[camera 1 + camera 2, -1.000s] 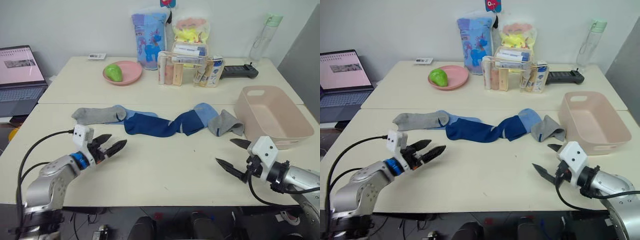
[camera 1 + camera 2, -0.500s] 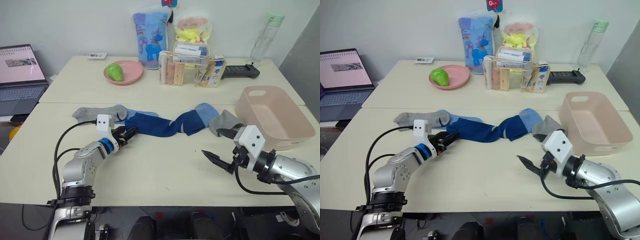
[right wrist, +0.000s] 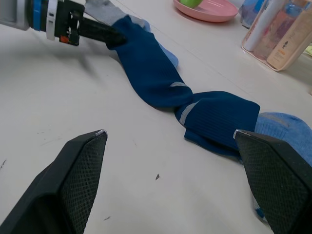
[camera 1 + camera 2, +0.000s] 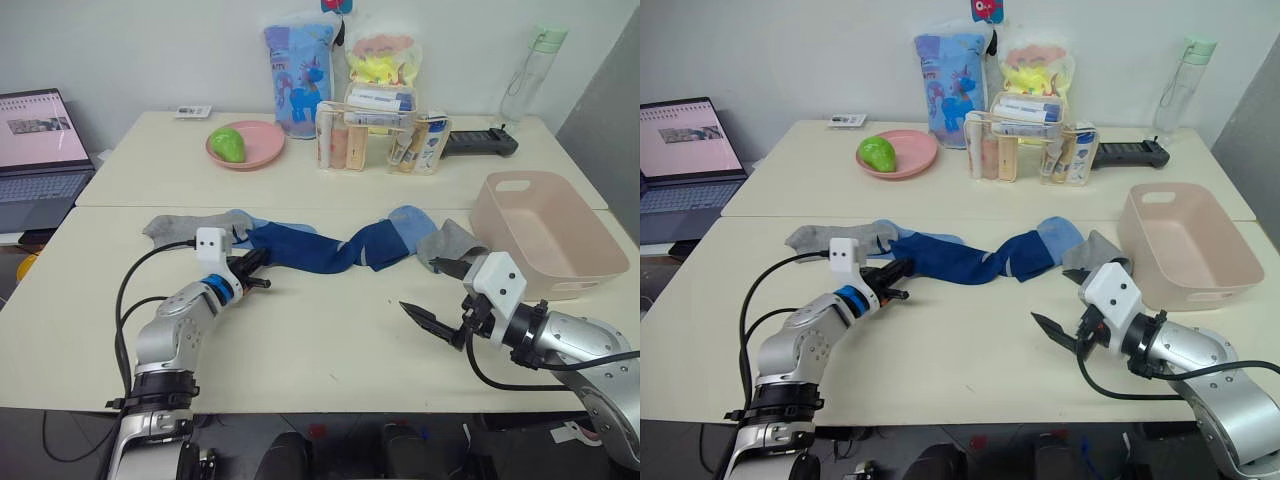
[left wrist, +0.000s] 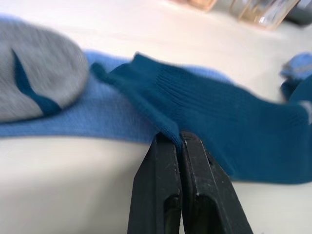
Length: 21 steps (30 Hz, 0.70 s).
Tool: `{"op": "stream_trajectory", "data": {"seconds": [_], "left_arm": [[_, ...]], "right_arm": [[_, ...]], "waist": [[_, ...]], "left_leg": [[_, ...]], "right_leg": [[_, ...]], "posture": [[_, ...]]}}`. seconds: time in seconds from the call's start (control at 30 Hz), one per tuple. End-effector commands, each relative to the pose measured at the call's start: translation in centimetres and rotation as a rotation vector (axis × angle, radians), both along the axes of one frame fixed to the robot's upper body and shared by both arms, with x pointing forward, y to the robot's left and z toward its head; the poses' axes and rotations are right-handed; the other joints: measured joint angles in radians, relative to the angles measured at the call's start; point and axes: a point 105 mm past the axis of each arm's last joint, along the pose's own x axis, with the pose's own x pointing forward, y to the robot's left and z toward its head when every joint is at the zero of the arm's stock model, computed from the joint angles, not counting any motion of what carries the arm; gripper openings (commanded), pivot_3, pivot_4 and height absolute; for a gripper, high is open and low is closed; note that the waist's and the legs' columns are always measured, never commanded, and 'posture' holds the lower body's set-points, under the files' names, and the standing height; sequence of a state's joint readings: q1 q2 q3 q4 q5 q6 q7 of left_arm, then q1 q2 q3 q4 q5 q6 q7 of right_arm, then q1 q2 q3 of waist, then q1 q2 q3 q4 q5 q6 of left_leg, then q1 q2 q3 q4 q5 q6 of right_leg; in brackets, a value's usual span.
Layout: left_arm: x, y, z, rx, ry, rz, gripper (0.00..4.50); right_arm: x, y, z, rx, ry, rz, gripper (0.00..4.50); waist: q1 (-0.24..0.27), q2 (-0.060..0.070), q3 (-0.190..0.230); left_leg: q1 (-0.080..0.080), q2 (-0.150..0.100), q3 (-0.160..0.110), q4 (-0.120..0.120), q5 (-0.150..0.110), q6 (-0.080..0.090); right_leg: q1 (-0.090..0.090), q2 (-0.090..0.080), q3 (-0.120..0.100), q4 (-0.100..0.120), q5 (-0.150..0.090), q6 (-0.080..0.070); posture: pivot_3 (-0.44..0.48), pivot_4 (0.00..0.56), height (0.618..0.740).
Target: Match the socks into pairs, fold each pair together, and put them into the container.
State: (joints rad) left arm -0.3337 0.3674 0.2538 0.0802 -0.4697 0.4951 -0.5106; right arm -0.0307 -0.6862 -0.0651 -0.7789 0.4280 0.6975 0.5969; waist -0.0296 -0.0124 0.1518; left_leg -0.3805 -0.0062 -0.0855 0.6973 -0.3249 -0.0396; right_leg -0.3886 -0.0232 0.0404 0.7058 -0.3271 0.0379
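Several socks lie in a row across the table: a grey sock (image 4: pixel 185 228), a light blue sock (image 4: pixel 262 229), two dark navy socks (image 4: pixel 305 252) (image 4: pixel 377 243), another light blue sock (image 4: pixel 410 222) and a grey sock (image 4: pixel 452 246). My left gripper (image 4: pixel 260 270) is shut on the cuff edge of the left navy sock (image 5: pixel 204 114), with its fingertips (image 5: pixel 168 146) pinching the fabric. My right gripper (image 4: pixel 432 292) hangs open well above the table in front of the right grey sock, holding nothing. The pale pink container (image 4: pixel 487 215) stands at the right.
At the back stand a pink plate (image 4: pixel 262 150) with a green fruit, a clear organiser (image 4: pixel 372 138) of bottles, snack bags, a black remote (image 4: pixel 480 142) and a water bottle (image 4: pixel 527 75). A laptop (image 4: pixel 40 150) sits at the far left.
My left gripper moved forward to the socks and shut on the navy sock's cuff. My right gripper shifted left and forward, staying open.
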Motion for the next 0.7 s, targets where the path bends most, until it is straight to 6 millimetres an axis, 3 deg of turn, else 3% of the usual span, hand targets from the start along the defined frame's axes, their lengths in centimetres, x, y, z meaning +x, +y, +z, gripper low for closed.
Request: {"op": "stream_trajectory", "data": {"seconds": [0.03,0.13,0.23,0.33,0.5,0.7], "left_arm": [[-1.3,1.7,3.0,0.011,-0.103,0.025,0.03],[-2.6,2.8,4.0,0.01,-0.117,0.032,0.03],[-5.1,5.4,7.0,0.103,-0.156,0.003,0.03],[-5.8,5.6,9.2,0.203,-0.164,-0.069,0.03],[-7.5,2.4,9.3,0.397,-0.041,-0.318,0.03],[-8.2,-5.5,4.3,0.281,0.064,-0.514,0.03]], "right_arm": [[0.0,0.4,1.2,0.01,-0.054,0.025,4.5],[0.2,0.7,1.4,0.013,-0.056,0.048,4.5],[0.6,1.3,1.7,0.026,-0.059,0.088,4.5],[0.8,1.6,1.6,0.036,-0.051,0.109,4.5],[0.9,2.2,1.3,0.032,-0.038,0.147,4.5],[0.8,1.6,1.3,0.013,-0.032,0.128,4.5]], "waist": [[0.0,0.0,0.0],[0.0,0.0,0.0],[-0.006,-0.003,0.002],[-0.001,-0.003,0.003],[0.008,-0.003,0.004],[0.006,-0.004,0.005]], "left_leg": [[0.0,0.0,0.0,0.0,0.0,0.0],[0.0,0.0,0.0,0.0,0.0,0.0],[0.0,0.0,0.0,0.0,0.0,0.001],[0.0,0.001,-0.001,-0.001,-0.001,0.001],[0.0,-0.002,-0.002,-0.001,-0.001,0.001],[-0.001,-0.001,-0.001,-0.001,-0.001,0.001]], "right_leg": [[0.0,0.0,0.0,0.0,0.0,0.0],[0.0,0.0,0.0,0.0,0.0,0.0],[0.0,0.0,0.0,0.0,0.0,0.0],[-0.001,0.001,-0.001,0.001,0.0,0.0],[0.001,-0.001,-0.002,-0.003,0.0,0.0],[0.001,-0.001,-0.002,-0.004,0.0,0.0]], "posture": [[0.0,0.15,0.703],[0.0,0.15,0.703],[0.0,0.15,0.703],[0.0,0.15,0.703],[0.0,0.15,0.703],[0.0,0.15,0.703]]}}
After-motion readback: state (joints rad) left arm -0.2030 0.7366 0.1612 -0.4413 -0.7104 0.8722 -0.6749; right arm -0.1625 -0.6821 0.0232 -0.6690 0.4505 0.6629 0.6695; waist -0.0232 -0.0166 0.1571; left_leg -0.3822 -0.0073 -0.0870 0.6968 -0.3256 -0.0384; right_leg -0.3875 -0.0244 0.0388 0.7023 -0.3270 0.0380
